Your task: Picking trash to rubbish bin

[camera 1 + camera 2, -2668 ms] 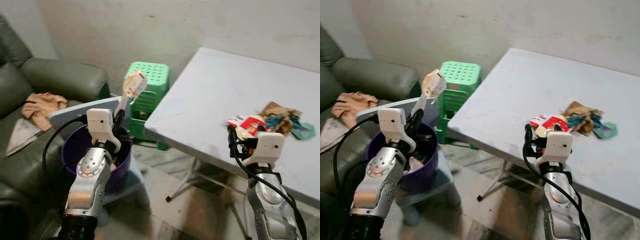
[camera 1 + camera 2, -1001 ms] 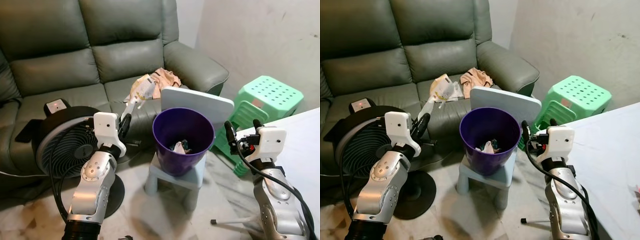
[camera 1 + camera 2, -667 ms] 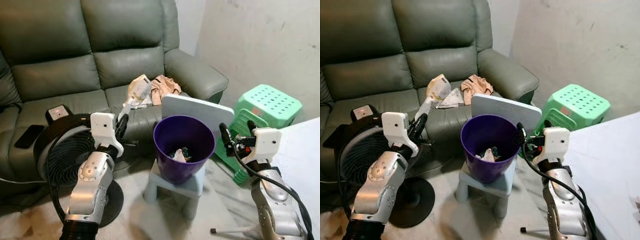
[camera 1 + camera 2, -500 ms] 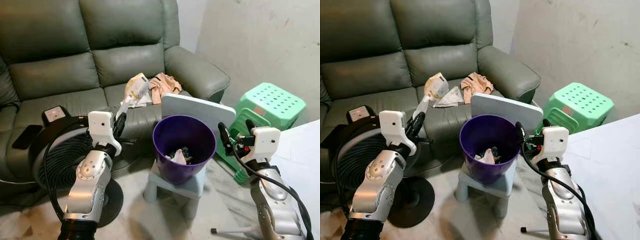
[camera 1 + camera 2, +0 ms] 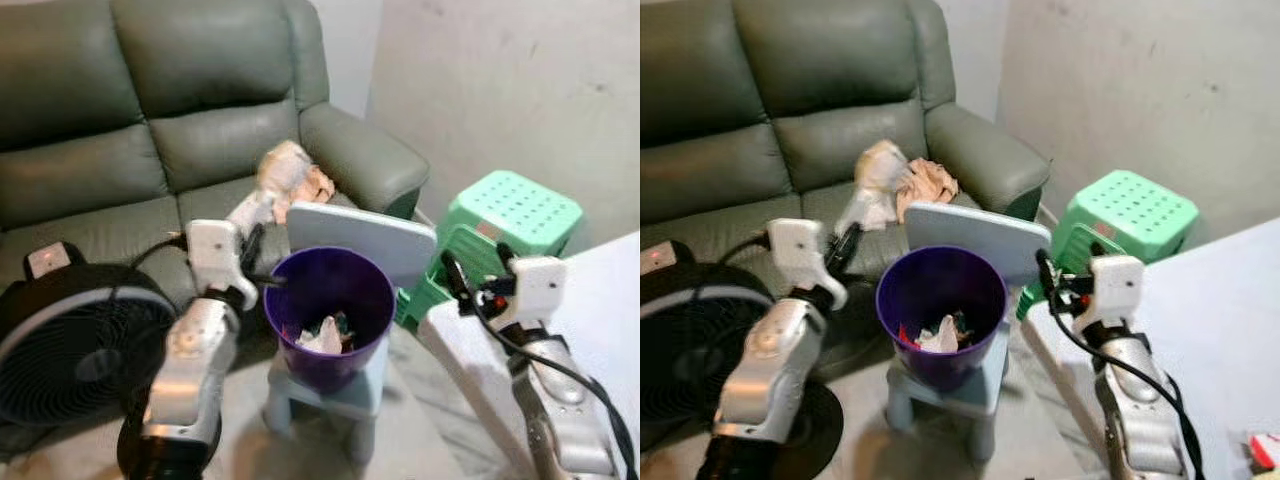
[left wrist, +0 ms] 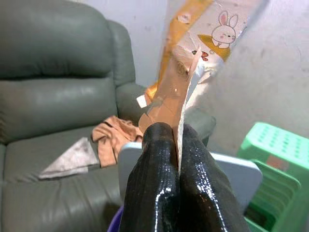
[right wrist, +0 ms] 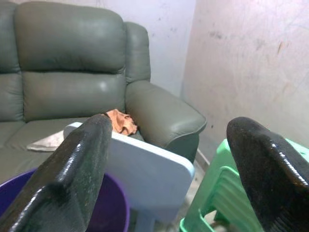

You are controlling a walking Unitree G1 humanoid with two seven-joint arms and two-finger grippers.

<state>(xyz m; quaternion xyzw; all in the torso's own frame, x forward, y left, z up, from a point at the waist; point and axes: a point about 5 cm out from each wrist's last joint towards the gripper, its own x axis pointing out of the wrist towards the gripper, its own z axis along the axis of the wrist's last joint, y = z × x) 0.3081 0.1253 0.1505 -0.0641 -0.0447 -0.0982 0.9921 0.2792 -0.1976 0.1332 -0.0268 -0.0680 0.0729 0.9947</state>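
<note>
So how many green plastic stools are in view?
1: the green stool stands on the floor, beside the white table and right of the purple bin. More may be nested, hidden.

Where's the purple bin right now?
In the eye views the purple bin sits on a small pale stool between the two arms, in front of the sofa, left of the green stool.

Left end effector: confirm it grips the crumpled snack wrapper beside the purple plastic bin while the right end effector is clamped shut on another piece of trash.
Half right. The left end effector grips the crumpled snack wrapper beside the purple plastic bin. The right end effector is not shut on trash: the right wrist view shows its fingers spread wide apart with nothing between them.
</note>
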